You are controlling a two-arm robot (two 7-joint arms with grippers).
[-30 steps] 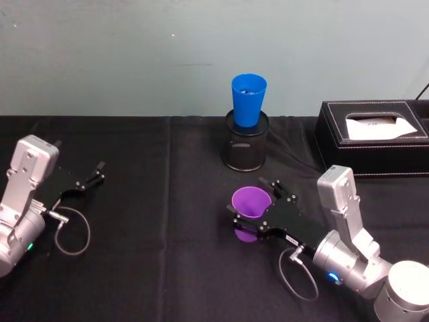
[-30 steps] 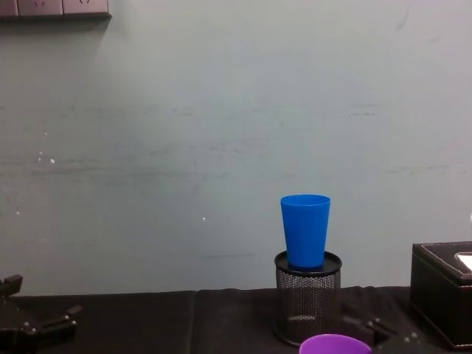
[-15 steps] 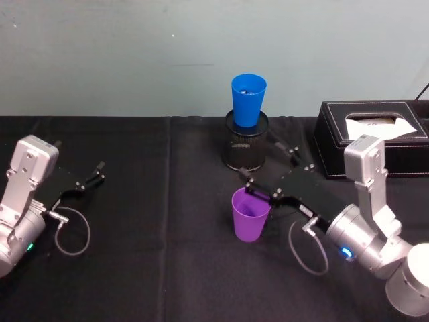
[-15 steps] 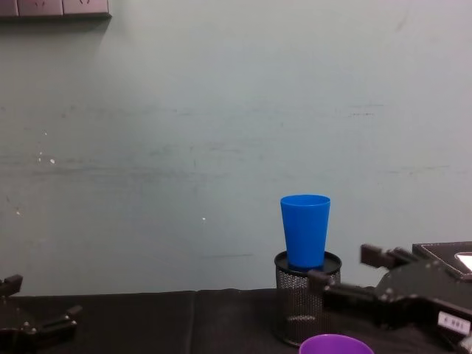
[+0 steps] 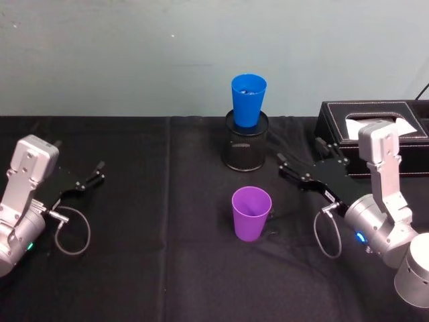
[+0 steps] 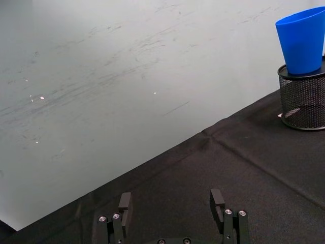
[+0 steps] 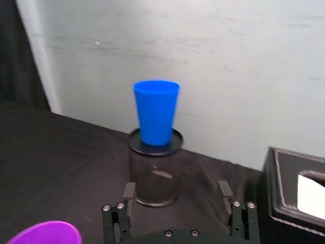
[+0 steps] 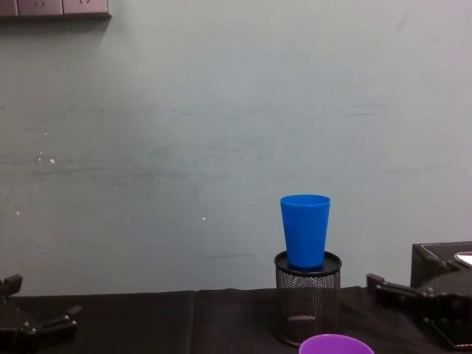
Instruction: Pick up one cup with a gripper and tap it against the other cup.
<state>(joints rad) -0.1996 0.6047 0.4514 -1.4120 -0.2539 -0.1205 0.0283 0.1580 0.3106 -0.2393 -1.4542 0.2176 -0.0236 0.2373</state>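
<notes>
A black wire-mesh cylinder stood upright toward the back of the table, near its middle. The table was covered in black cloth, with a crease running front to back. A black box with white stitching sat at the far right, white tissue showing in its top opening. Behind stood a pale grey-green wall, scuffed. Grey panels hung at its upper left corner.

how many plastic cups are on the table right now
2. The purple cup stands upright on the black cloth, mid-table. The blue cup sits on the black mesh holder behind it.
</notes>
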